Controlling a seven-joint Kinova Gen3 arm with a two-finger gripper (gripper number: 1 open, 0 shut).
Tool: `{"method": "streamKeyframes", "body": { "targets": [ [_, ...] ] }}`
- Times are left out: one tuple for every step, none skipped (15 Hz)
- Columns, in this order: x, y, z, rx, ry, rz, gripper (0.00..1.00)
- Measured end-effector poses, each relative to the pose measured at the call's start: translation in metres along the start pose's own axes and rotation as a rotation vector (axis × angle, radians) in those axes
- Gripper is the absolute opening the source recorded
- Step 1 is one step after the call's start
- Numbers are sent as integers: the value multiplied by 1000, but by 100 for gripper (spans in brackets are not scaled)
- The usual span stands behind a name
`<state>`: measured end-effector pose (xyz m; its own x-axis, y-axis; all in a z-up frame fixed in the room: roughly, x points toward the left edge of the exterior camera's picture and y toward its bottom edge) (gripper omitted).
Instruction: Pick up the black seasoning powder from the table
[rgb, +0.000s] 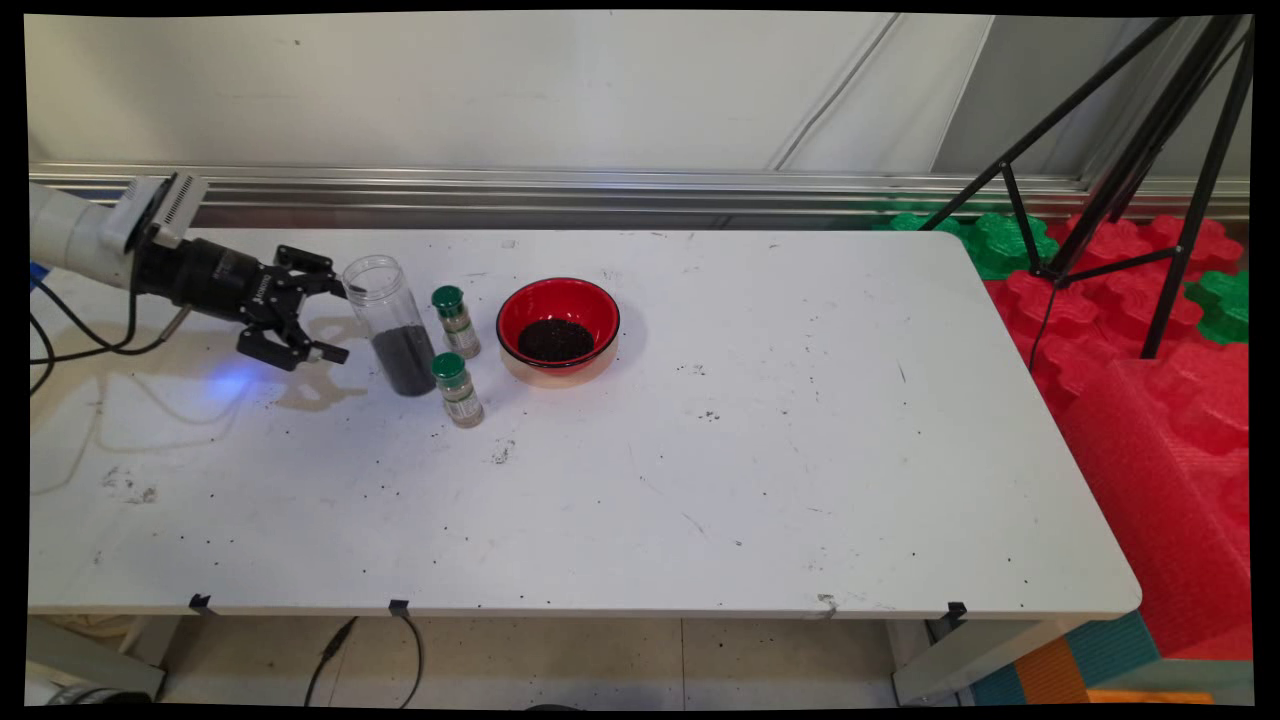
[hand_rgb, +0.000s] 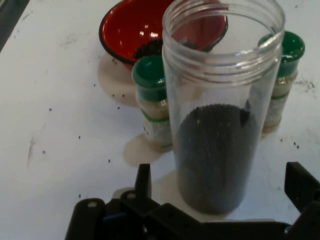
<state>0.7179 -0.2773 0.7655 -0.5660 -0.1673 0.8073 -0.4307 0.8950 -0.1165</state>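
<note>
The gripper (rgb: 338, 322) hangs low over the table's (rgb: 700, 480) far left part with its two fingers (rgb: 330, 353) spread wide apart, gripping nothing; one tip sits level with the rim of a clear plastic jar (rgb: 390, 325) and the other lower down beside it, so the jar stands just off the fingertips, close but, as far as the main view shows, not touched. In the hand view the jar (hand_rgb: 220, 115) fills the gap ahead of the open fingers (hand_rgb: 144, 181), upright, lidless, with a threaded neck and a dark granular fill reaching roughly half its height. Just beyond it, toward the table's middle, stand two small spice bottles with green caps: one (rgb: 456, 322) nearer the far edge, the other (rgb: 458, 389) nearer the near edge, both just beside the jar. Past them sits a red bowl (rgb: 558, 326) with a black rim and a patch of the same dark grains at its bottom. In my judgement the jar is the risky piece: it is tall, narrow and open, so a finger that catches its wall off-centre could tip it and spill grains, and a push straight ahead could knock it into the two bottles, which stand near enough to topple in turn. Loose dark specks lie scattered across the table.
</note>
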Motion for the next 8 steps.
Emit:
{"method": "streamKeyframes", "body": {
  "targets": [
    [-1, -1, 4, -2, 12, 1, 100],
    [-3, -1, 8, -5, 26, 1, 100],
    [-4, -1, 12, -8, 39, 0, 100],
    [-5, -1, 16, -10, 50, -1, 100],
    [-5, -1, 19, -13, 63, -2, 100],
    [-6, -1, 23, -16, 76, -5, 100],
    [-5, -1, 26, -19, 87, -7, 100],
    [-5, 0, 28, -22, 99, -9, 100]
  ]
}}
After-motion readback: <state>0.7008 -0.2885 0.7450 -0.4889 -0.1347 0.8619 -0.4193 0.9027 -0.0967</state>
